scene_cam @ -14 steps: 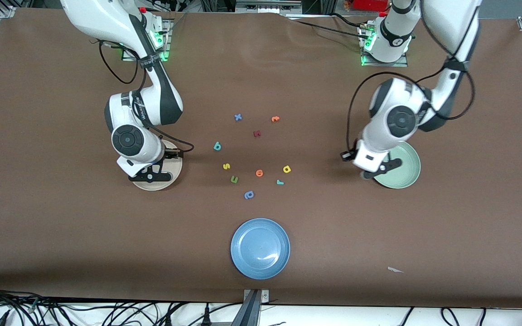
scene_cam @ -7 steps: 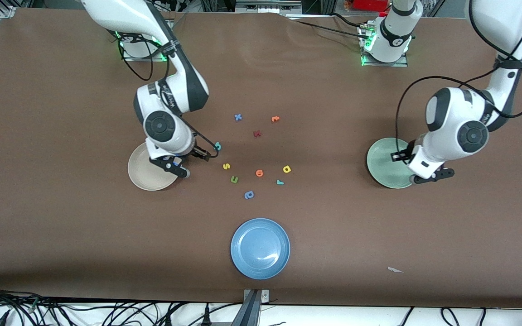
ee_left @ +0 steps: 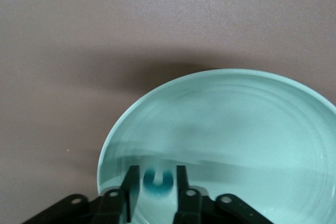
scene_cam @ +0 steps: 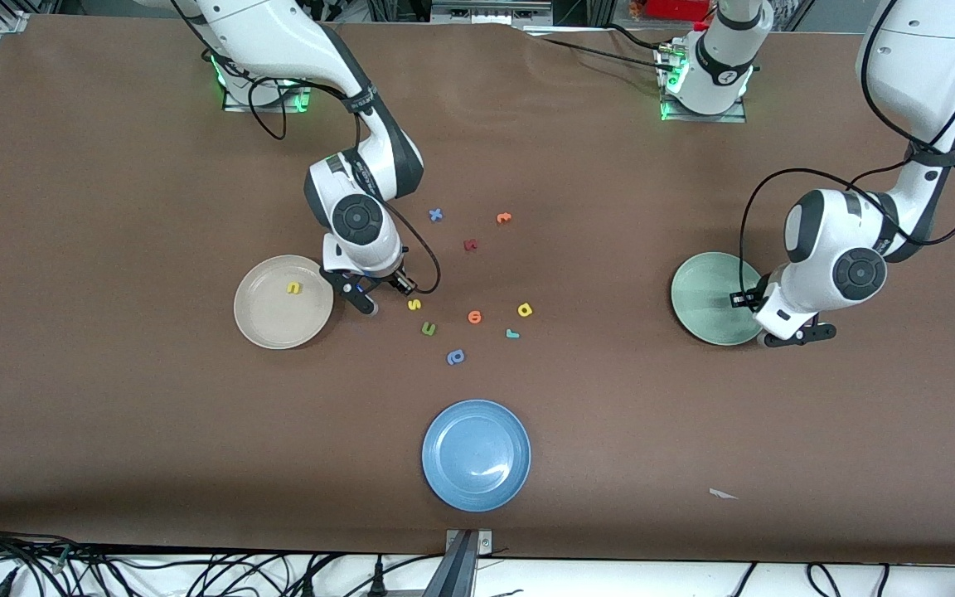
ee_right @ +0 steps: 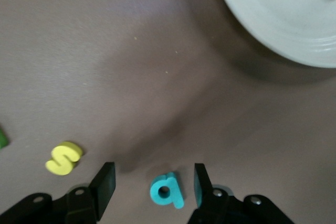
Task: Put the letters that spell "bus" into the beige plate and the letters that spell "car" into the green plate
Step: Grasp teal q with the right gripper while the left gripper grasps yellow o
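two spread grippers: right gripper [ee_right: 153,181] astride teal "b" [ee_right: 167,190], left gripper [ee_left: 155,183] astride teal "c" [ee_left: 158,181] in green plate [ee_left: 252,129].

- I saw the "u" [scene_cam: 293,288] lying in the beige plate [scene_cam: 266,325].
- The "c" [ee_left: 158,181] lay in the green plate [scene_cam: 697,307].
- The "s" [scene_cam: 414,305] sat just beside the "b" [ee_right: 167,190] on the counter [scene_cam: 113,207].

a blue plate [scene_cam: 476,455] sits nearest the front camera. loose letters lie above it: blue [scene_cam: 455,357], orange [scene_cam: 474,317], green [scene_cam: 429,329], red [scene_cam: 470,245].
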